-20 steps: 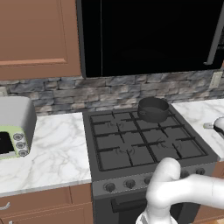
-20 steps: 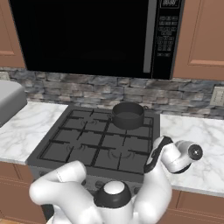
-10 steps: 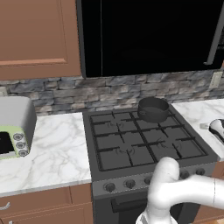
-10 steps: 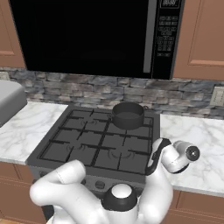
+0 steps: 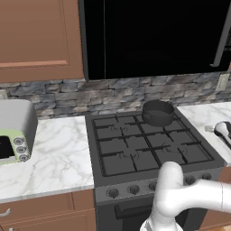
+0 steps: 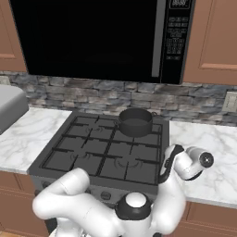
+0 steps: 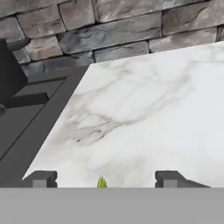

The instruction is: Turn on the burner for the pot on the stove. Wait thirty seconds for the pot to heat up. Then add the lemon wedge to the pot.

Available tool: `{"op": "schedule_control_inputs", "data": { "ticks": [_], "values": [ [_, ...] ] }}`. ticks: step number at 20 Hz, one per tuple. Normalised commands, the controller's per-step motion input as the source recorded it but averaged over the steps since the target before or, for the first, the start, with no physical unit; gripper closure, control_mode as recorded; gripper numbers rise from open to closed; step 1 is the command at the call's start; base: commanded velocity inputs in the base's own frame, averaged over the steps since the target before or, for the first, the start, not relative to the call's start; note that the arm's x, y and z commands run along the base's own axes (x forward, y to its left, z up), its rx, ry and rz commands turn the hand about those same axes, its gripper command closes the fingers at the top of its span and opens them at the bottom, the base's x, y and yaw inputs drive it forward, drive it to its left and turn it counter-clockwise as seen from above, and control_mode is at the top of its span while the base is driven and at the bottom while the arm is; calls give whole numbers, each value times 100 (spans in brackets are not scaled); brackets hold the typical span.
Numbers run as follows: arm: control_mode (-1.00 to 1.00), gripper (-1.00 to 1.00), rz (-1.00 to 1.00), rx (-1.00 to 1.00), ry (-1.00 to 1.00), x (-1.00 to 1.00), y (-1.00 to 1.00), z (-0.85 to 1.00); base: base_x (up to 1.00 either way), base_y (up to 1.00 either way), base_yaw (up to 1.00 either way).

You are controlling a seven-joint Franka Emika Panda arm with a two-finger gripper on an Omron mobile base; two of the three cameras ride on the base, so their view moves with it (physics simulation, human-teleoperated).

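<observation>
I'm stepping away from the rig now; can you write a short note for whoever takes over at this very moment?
Hand: jaws apart, holding nothing, low over the marble counter right of the stove.
Lemon wedge: its tip shows on the counter between the fingertips, at the bottom edge of the hand view; not gripped.
Pot: on the stove's back right burner, empty as far as can be seen.
Done: hand lined up around the wedge. Whether the burner is lit cannot be told; no flame shows.
Left: close on the wedge, lift it, carry it over and drop it into the pot.

Pot [image 5: 158, 112] on stove [image 5: 149, 149] back-right burner, toaster [image 5: 15, 131] left
</observation>
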Motion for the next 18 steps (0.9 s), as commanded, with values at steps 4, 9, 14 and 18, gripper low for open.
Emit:
{"op": "schedule_control_inputs", "data": {
  "ticks": [4,9,14,18],
  "values": [
    [-100,-100,6,0,1,24,-26,-40,0,0,0],
    [-100,-100,4,0,11,6,-3,-62,0,0,0],
    [-100,-100,2,0,12,0,16,-71,0,0,0],
    [-100,-100,0,-1,6,0,36,-57,0,0,0]
  ]
}}
